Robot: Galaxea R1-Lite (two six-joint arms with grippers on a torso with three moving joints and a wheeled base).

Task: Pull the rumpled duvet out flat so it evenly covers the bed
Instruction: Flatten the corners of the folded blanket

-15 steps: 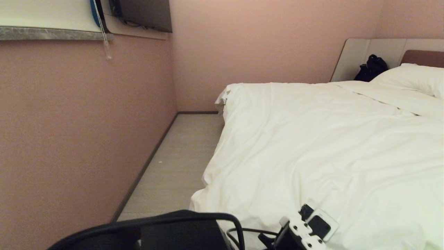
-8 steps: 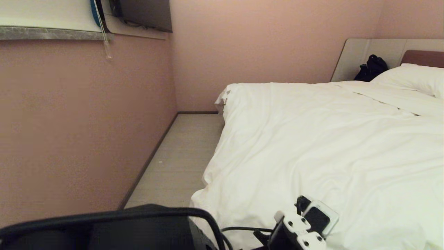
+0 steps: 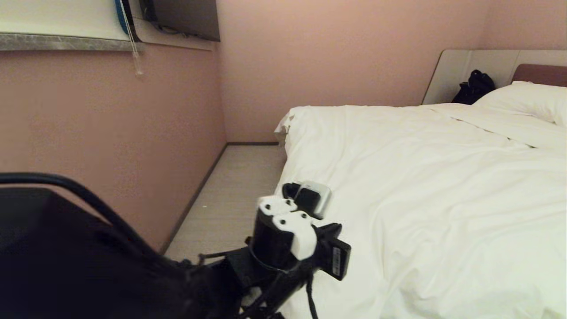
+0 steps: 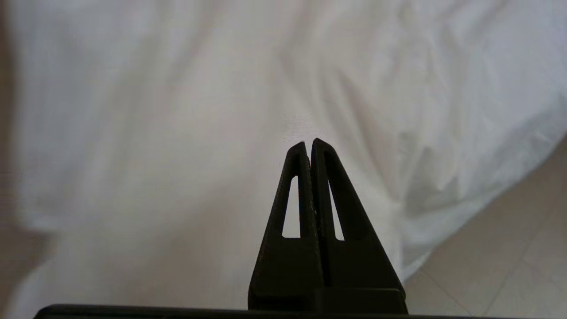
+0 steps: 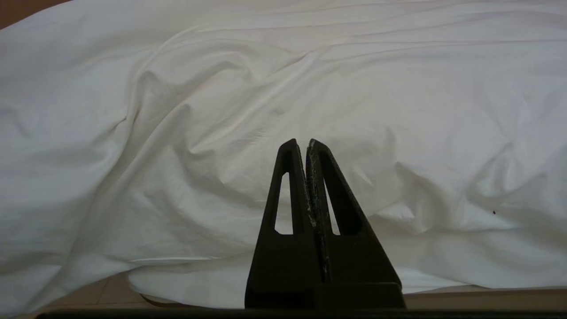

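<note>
Overhead, the duvet (image 3: 425,186) is lying spread across the bed (image 3: 538,73), wrinkled, its near edge hanging down toward the floor (image 3: 230,195) on the robot's left side. Left gripper (image 4: 309,142) is hovering above that edge w/ fingers (image 4: 296,177) pressed together, holding nothing; in the head view the left arm (image 3: 283,235) is sitting raised beside the bed's corner. Right gripper (image 5: 303,142) is pointing at the duvet's draped fold low by the floor, fingers (image 5: 290,177) likewise closed & empty. Pillow (image 3: 527,99) is resting at the headboard end, w/ a dark bag (image 3: 474,86) beside it against the grey panel.
</note>
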